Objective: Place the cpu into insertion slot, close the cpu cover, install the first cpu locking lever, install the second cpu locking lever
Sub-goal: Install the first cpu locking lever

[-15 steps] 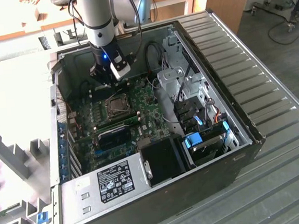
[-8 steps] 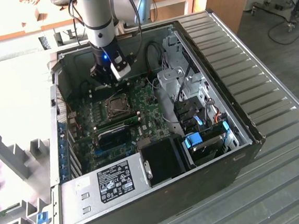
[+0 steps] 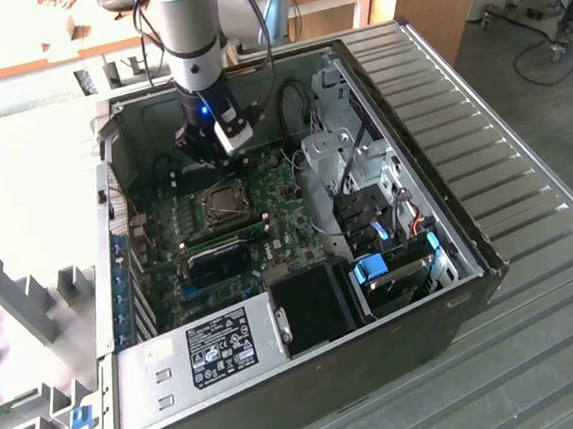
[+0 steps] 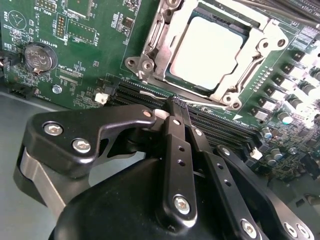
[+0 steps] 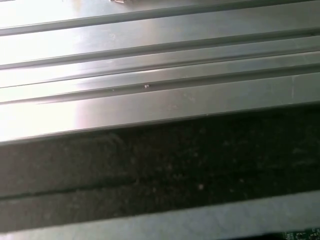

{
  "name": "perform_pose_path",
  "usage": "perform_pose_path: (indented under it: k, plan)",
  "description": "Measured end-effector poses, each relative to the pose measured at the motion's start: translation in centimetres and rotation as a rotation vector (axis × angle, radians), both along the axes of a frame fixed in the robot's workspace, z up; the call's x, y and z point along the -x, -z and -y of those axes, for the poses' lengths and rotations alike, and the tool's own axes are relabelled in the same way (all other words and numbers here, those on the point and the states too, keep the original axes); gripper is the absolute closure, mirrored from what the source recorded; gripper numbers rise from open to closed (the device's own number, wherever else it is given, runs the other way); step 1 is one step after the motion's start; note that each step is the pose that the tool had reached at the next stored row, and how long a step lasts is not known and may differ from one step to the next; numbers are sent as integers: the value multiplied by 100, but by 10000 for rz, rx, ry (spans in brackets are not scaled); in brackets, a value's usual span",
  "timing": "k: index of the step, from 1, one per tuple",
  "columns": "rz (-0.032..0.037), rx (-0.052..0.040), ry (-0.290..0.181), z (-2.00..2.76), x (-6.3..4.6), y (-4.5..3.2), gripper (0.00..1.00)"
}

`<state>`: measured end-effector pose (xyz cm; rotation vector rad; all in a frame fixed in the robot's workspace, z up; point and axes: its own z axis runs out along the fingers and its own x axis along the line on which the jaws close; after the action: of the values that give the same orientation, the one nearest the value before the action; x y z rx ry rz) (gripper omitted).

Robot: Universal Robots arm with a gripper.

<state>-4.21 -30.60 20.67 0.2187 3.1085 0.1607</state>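
Computer case (image 3: 428,335) lay open on a ribbed table (image 3: 543,338), with a green circuit board (image 4: 90,67) flat inside it. The gripper (image 4: 177,107) hung just above the board beside the insertion slot (image 4: 142,64), its fingers pressed together on nothing. The cpu cover (image 4: 260,45) lay shut over the slot, the cpu (image 4: 207,52) showing pale through its cut-out.

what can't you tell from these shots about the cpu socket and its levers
- Levers: too small in the exterior view, where the gripper hangs close by the socket; in the second wrist view the gripper hides the middle of the near lever.
- Cover: far side cut off by the second wrist view's edge.
- Circuit board: a blurred sliver in the first wrist view.
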Motion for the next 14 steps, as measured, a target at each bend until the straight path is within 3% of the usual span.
perform_pose_path:
  k: [14]
  plan:
    - [0,0,10,0,-17,14,89]
